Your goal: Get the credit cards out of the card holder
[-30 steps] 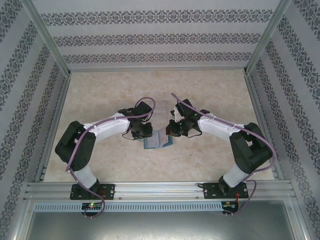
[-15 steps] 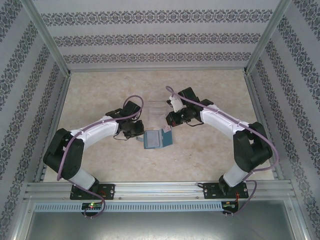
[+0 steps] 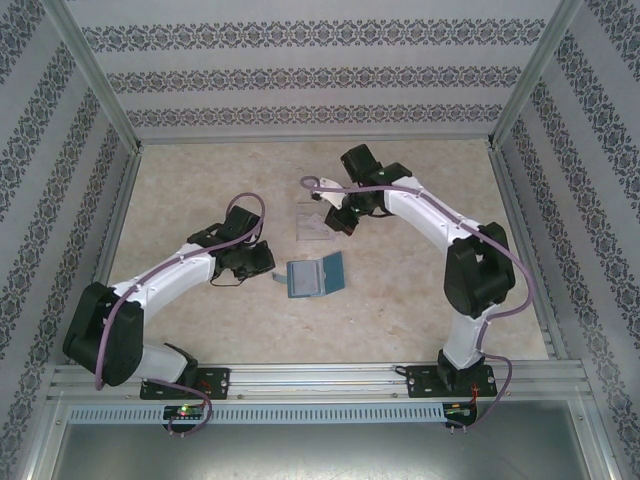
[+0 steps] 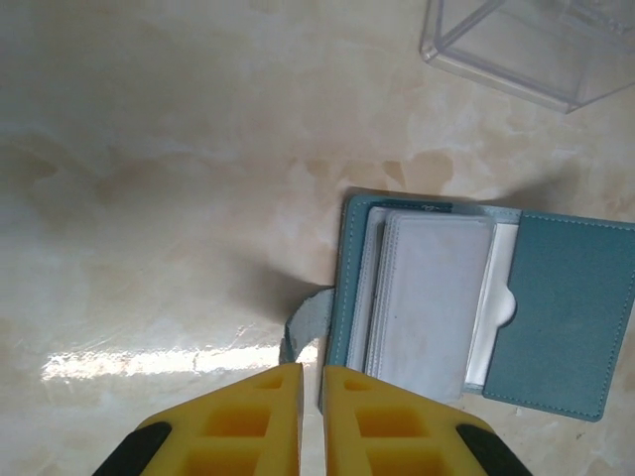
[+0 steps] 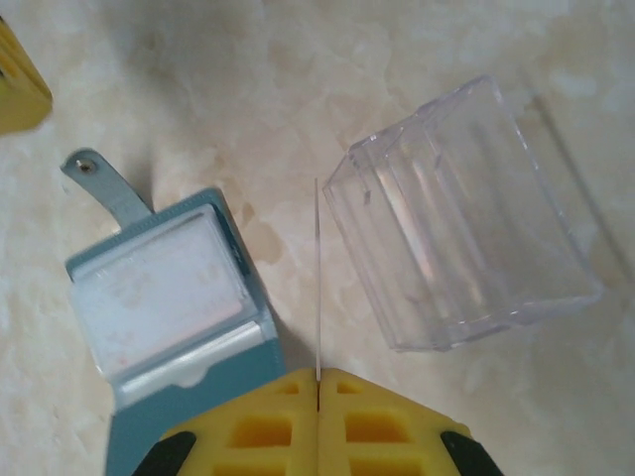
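Observation:
The teal card holder (image 3: 315,275) lies open on the table, its strap pointing left. Pale credit cards (image 4: 427,297) sit stacked in its left half, also seen as pale credit cards (image 5: 164,273) from the right wrist. My right gripper (image 5: 317,375) is shut on one thin credit card (image 5: 317,278), seen edge-on, held above the table between the card holder (image 5: 169,297) and the clear tray (image 5: 461,218). My left gripper (image 4: 313,369) hovers just left of the card holder (image 4: 446,307), near the strap (image 4: 303,322), its fingers almost together with nothing between them.
The clear plastic tray (image 3: 317,220) stands just behind the card holder, under the right gripper (image 3: 335,215). The left gripper (image 3: 265,262) is low at the holder's left side. Patterned walls and a metal frame enclose the marble table (image 3: 200,190).
The right arm has swung back and away from the card holder toward the tray, carrying a card. The left arm has drawn back to the left, leaving the holder lying open.

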